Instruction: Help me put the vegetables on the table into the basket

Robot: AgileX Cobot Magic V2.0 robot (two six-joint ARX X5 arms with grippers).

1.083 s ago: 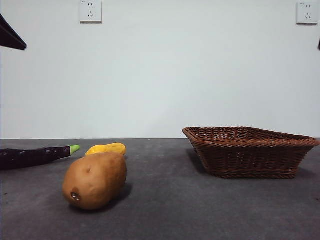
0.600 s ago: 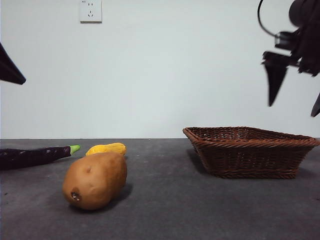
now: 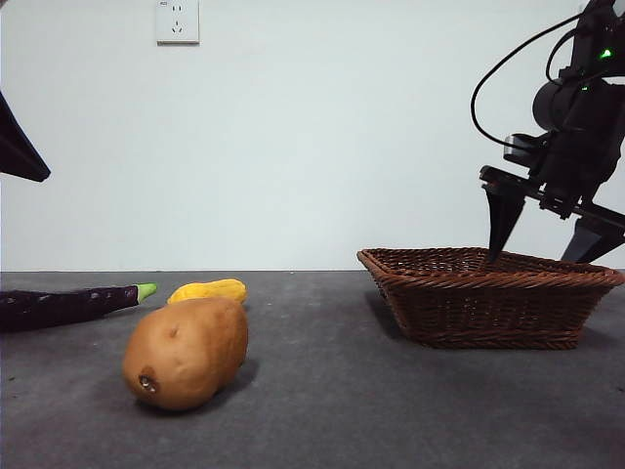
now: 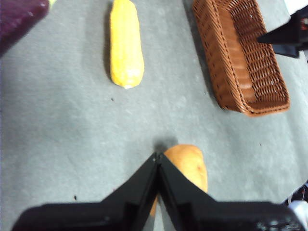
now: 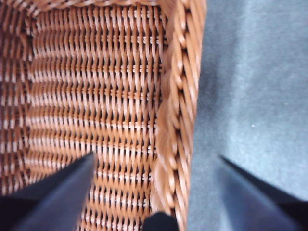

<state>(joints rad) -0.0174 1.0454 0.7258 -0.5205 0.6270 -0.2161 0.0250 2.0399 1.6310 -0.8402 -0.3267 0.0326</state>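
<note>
two end effectors: right (image 3: pixel 547 234) open astride basket rim (image 5: pixel 175 120); left (image 4: pixel 158 159) closed.

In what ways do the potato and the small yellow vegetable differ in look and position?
The potato is brown, thick and rounded, with a dark eye spot; the yellow vegetable is bright yellow-orange, slim and oblong. In the front view the potato looks much bigger and stands nearer the camera, partly hiding the yellow vegetable behind it. The closed left gripper hangs to the left of both. Both lie on the table, outside the basket.
</note>
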